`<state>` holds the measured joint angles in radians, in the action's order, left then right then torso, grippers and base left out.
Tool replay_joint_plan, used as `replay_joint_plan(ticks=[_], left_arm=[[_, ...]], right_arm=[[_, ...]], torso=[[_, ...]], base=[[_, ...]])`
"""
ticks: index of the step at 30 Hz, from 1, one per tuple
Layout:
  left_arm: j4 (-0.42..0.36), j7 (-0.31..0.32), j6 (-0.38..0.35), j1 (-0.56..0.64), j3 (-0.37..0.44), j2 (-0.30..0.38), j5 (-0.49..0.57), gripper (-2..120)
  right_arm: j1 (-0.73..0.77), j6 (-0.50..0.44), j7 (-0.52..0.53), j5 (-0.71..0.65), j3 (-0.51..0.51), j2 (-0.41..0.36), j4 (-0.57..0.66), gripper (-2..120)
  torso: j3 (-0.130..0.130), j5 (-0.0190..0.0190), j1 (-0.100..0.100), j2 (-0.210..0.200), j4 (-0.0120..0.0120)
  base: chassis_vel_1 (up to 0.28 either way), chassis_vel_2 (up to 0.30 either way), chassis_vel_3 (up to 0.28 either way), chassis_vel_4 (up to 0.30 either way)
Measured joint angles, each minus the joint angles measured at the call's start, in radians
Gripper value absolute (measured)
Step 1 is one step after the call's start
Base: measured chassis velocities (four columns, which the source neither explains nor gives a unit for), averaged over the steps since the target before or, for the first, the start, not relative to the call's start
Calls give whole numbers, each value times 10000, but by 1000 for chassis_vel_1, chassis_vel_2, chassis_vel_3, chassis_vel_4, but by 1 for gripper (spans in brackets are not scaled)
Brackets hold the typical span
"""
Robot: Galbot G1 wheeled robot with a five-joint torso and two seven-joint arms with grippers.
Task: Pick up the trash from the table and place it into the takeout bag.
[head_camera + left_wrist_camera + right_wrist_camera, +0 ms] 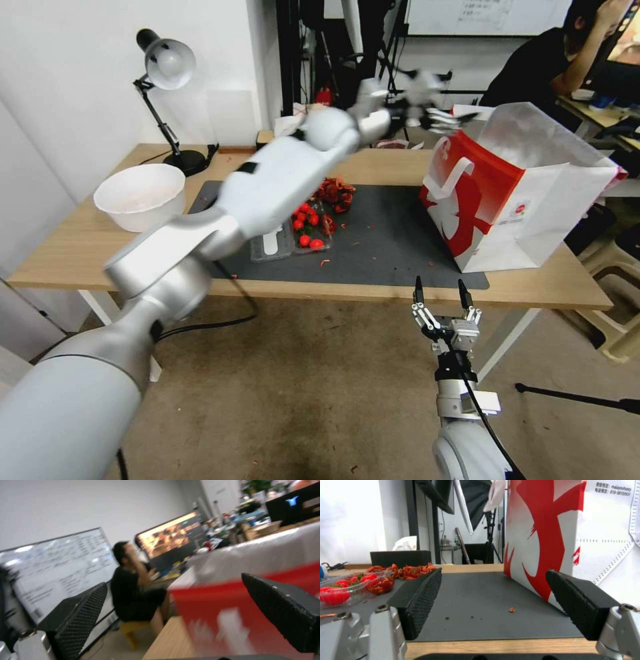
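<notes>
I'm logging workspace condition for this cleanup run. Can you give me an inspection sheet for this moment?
Surface: light-wood table with dark grey mat; small red crumbs scattered on the mat.
Job's things: takeout bag upright at the mat's right end, mouth open; white bowl at the table's left; clear tray of red cherry tomatoes mid-mat, red food scraps beside it.
Clutter: desk lamp at the back left.
Grippers: left gripper raised beside the bag's top, fingers apart, nothing between them; right gripper low at the table's front edge, open, empty.
Cables: black cable hanging below the front edge.
Surroundings: whiteboard, monitors, seated person.
</notes>
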<state>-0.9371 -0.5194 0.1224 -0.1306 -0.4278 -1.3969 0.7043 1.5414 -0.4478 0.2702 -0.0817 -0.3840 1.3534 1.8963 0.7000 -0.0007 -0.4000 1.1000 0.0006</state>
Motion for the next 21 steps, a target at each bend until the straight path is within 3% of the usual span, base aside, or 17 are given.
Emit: replay_joint_plan(ticks=[4, 9, 16, 21], left_arm=[[-851, 232, -40, 887, 468, 1062, 47, 100], [-1680, 466, -107, 1707, 1052, 1800, 69, 100], [-3540, 1216, -202, 3791, 2613, 3418, 76, 100], [-4506, 1678, -319, 5009, 3278, 4088, 69, 100]], right_arm=[[5, 33, 1, 40, 24, -5, 23, 81], [-1, 56, 0, 69, 76, -5, 42, 81], [-53, 88, -13, 136, 189, -2, 42, 81], [-79, 115, -23, 189, 292, 31, 42, 81]], torso=[[0, 1, 1, 0, -8], [0, 2, 1, 0, -5], [-1, 3, 1, 0, -4], [-2, 5, 2, 0, -5]], base=[[0, 0, 0, 0], [0, 0, 0, 0], [0, 0, 0, 0], [0, 0, 0, 0]])
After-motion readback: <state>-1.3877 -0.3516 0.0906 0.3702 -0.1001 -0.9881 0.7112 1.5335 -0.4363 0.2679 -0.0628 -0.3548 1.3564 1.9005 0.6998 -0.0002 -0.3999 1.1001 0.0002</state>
